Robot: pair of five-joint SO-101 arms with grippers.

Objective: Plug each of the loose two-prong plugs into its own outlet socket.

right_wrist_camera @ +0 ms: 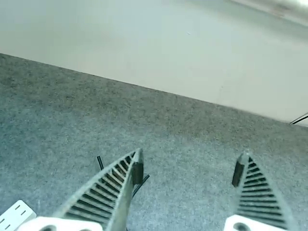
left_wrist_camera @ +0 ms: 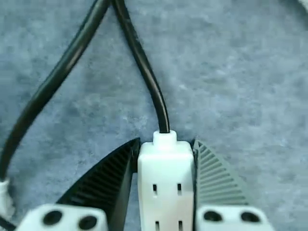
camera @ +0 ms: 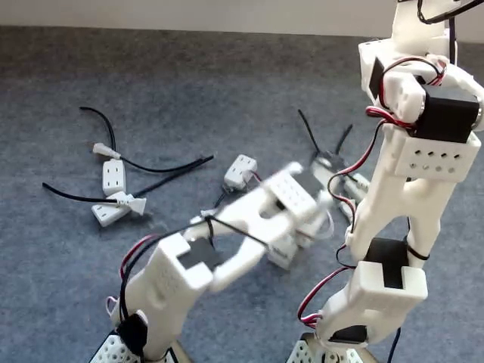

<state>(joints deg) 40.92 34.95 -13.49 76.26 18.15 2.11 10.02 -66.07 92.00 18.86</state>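
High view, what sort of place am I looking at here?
Probably an indoor robotics test bench: a grey felt-like mat against a pale wall, two white servo arms side by side, and loose outlet sockets on black cords.

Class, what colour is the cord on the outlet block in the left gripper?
Black; the cord shows best in left wrist view.
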